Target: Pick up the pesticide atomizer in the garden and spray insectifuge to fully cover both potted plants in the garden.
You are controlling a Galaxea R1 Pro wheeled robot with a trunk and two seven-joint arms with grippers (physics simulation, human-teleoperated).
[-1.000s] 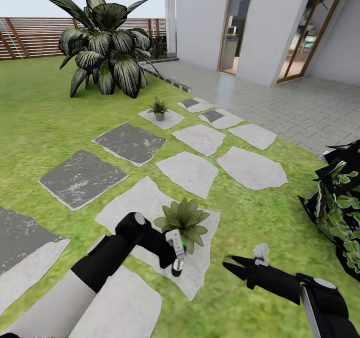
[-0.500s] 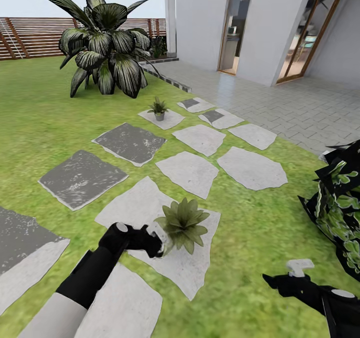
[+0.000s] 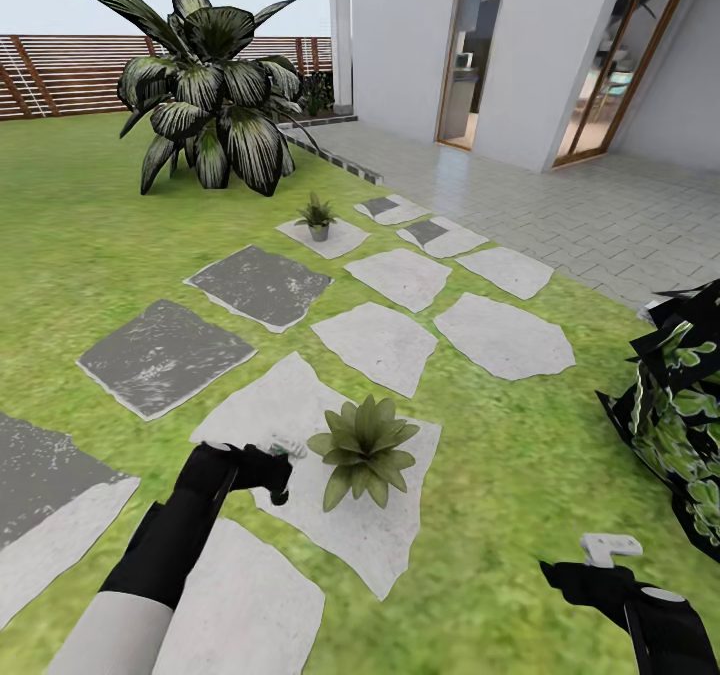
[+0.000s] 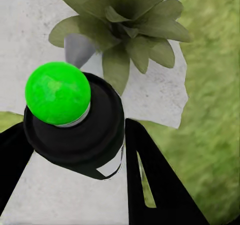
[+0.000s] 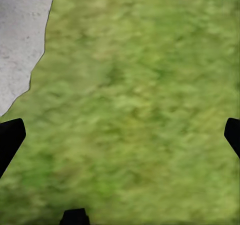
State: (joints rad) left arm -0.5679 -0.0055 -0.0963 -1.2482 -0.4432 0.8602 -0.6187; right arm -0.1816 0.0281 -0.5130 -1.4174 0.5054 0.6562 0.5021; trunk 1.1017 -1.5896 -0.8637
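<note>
L tool (image 3: 272,462) grips the pesticide atomizer (image 4: 75,120), nozzle just beside the near potted plant (image 3: 364,442). Far potted plant (image 3: 317,215) sits well apart. R tool (image 3: 600,565) hangs wide over grass. Risk: spray misses far leaves.

Left end effector (image 3: 268,467) beside potted plant (image 3: 365,445)

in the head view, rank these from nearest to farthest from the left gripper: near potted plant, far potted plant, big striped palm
1. Near potted plant, on the white stone right beside the left gripper.
2. Far potted plant, on a pale stone well up the path.
3. Big striped palm, on the lawn by the fence.
</note>
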